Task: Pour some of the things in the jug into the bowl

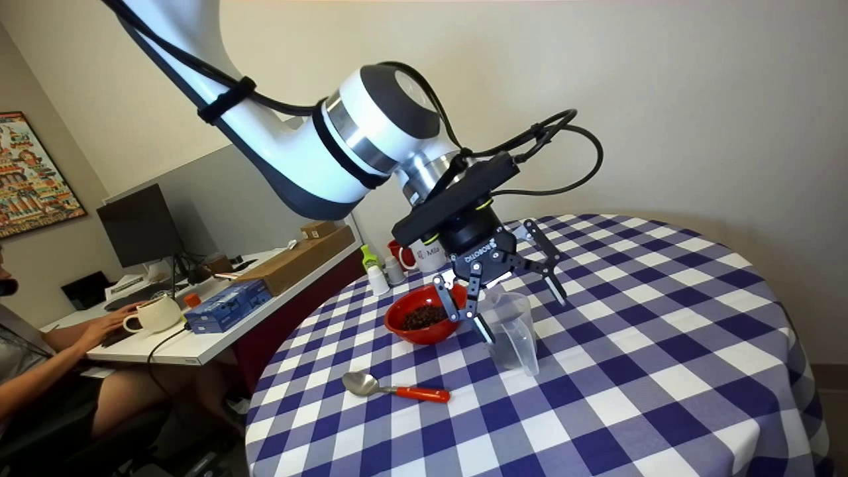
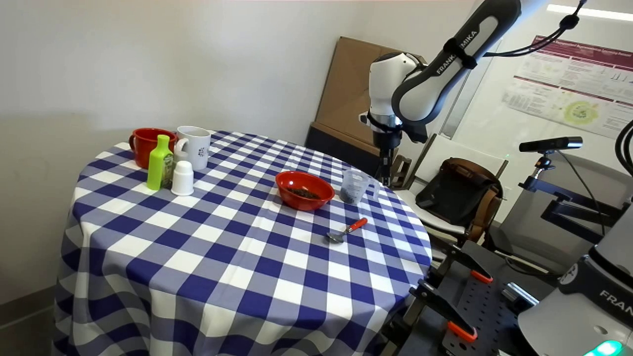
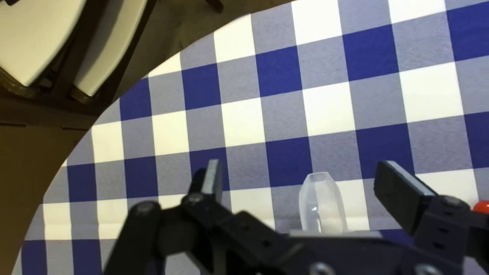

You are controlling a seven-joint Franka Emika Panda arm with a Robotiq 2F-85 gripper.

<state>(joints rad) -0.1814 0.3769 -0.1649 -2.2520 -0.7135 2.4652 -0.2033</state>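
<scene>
The clear jug [image 1: 510, 331] stands upright on the checked cloth, with dark bits low inside it in an exterior view [image 2: 352, 188]. Its handle [image 3: 323, 206] shows in the wrist view; the rest is hidden behind my gripper. The red bowl [image 1: 424, 336] stands close beside the jug and holds dark brown bits; it also shows in an exterior view [image 2: 302, 201]. My gripper [image 1: 527, 322] is wide open and empty at the jug's handle side, as in an exterior view [image 2: 385, 183]. In the wrist view, the handle appears between the spread fingers [image 3: 305, 179], touching neither.
A spoon with a red handle [image 1: 421, 394] lies near the bowl and jug. White cups [image 1: 379, 281], a white mug [image 2: 194, 148], a red mug [image 2: 148, 147] and a green bottle [image 2: 159, 165] stand beyond the bowl. The table edge [image 3: 126, 91] and chairs show in the wrist view.
</scene>
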